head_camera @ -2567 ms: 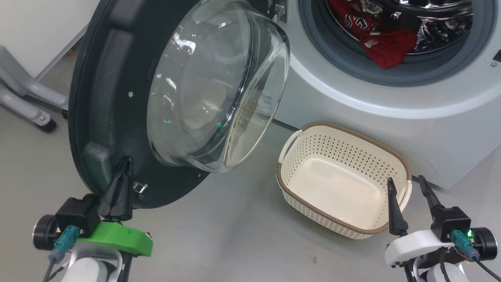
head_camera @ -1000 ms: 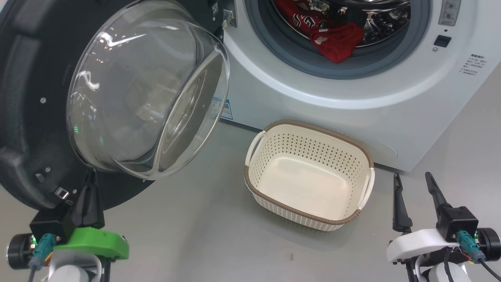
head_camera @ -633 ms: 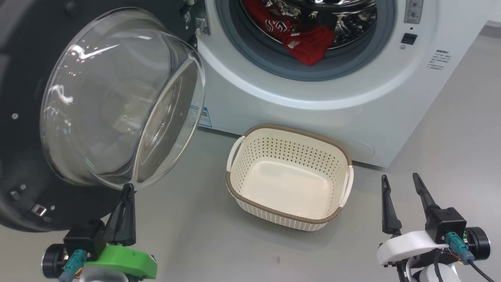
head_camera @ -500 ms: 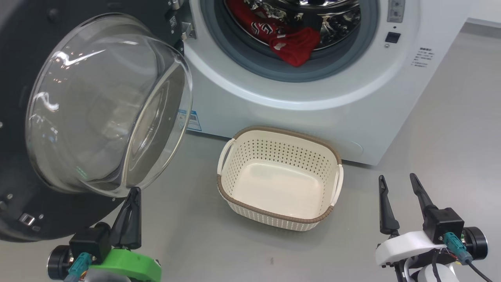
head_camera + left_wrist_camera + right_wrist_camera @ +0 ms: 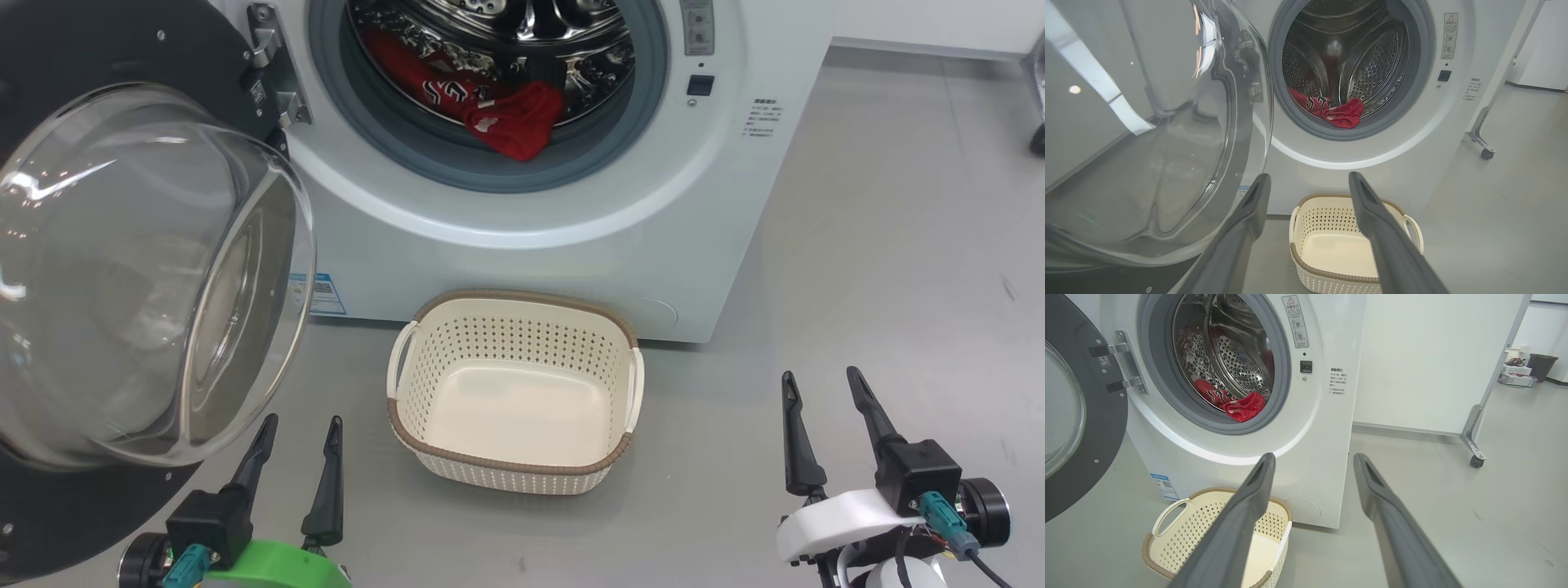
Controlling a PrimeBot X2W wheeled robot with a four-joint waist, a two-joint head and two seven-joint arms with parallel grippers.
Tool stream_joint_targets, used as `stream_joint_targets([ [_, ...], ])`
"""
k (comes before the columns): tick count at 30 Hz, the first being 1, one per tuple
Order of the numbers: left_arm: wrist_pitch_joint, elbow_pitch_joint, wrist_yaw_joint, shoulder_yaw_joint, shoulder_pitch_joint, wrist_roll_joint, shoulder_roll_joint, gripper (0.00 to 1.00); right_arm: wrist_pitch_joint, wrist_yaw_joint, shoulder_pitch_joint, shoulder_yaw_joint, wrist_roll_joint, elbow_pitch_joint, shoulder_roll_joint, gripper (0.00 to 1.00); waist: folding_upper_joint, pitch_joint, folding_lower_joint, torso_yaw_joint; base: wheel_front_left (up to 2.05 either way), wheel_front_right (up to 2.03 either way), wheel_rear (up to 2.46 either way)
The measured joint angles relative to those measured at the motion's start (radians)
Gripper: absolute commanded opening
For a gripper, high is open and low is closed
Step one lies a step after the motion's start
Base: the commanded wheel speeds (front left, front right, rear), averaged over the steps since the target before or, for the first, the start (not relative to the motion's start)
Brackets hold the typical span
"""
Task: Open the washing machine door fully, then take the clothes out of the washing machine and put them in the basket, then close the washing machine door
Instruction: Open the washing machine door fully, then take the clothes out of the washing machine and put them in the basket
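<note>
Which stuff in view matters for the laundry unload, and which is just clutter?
Job: washing machine door, washing machine, clothes, basket.
Clutter: castered frame leg, white partition, dark bin.

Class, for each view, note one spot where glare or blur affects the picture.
Head view: light streaks glare on the door glass. Left wrist view: bright strips cross that glass. Right wrist view: the fingers soften toward the bottom edge.

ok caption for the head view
Door open, red clothes in the washing machine, empty basket below, left gripper and right gripper open.
</note>
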Motion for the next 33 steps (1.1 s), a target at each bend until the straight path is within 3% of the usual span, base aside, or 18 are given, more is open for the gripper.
stream_joint_targets([
  [13, 0.035, -0.006, 0.019, 0.002, 0.008, 0.038, 0.0, 1.0, 0.0, -0.001, 0.031, 0.007, 0.0, -0.022, 0.004, 1.0, 0.0, -0.023, 0.0, -0.106, 0.0, 0.0, 0.0],
  [33, 0.056, -0.008, 0.028, 0.005, 0.008, 0.064, 0.002, 1.0, 0.0, -0.002, 0.045, -0.011, 0.0, -0.048, 0.005, 1.0, 0.0, -0.011, 0.0, -0.123, 0.0, 0.0, 0.0],
])
